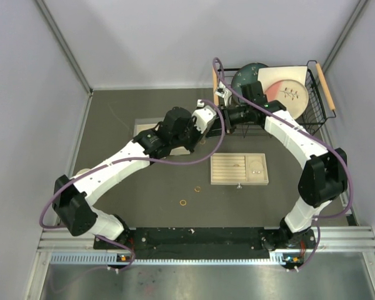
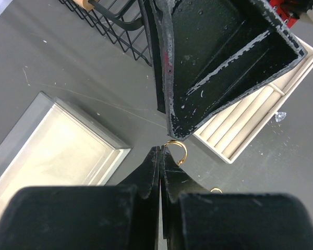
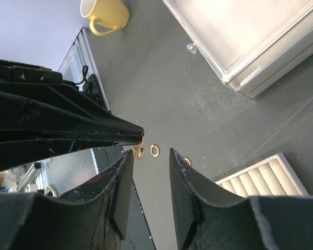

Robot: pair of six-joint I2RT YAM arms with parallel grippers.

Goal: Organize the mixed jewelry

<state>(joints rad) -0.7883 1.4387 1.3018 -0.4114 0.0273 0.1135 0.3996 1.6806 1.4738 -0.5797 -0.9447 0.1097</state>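
Here the dark grey desk (image 1: 144,187) fills a white-walled enclosure, and the left arm (image 1: 131,156) and right arm (image 1: 300,144) reach over it to meet above its far middle, next to a black wire basket (image 1: 319,112) holding plates. The beige slotted jewelry tray (image 1: 222,176) lies on the desk just nearer than that meeting point. A clear shallow plastic box (image 2: 57,151) lies to the left under the left arm, and a yellow ceramic cup (image 3: 107,14) stands well apart at the left edge. The left end effector (image 2: 160,156) is pressed fully together, pinching a small gold ring (image 2: 184,151) that hangs off its tips above the desk. The right end effector (image 3: 150,153) faces it with its jaws apart. From the right wrist the held ring sits at the mouth of those jaws, against the tip of one finger rather than centred, and it looks narrow, so it is probably turned partly edge-on. The right arm is plainly the nearer one for a handover, which would need the ring centred between the jaws. A second loose gold ring (image 1: 197,188) and a third loose gold ring (image 1: 184,202) lie on the bare desk nearer the bases.
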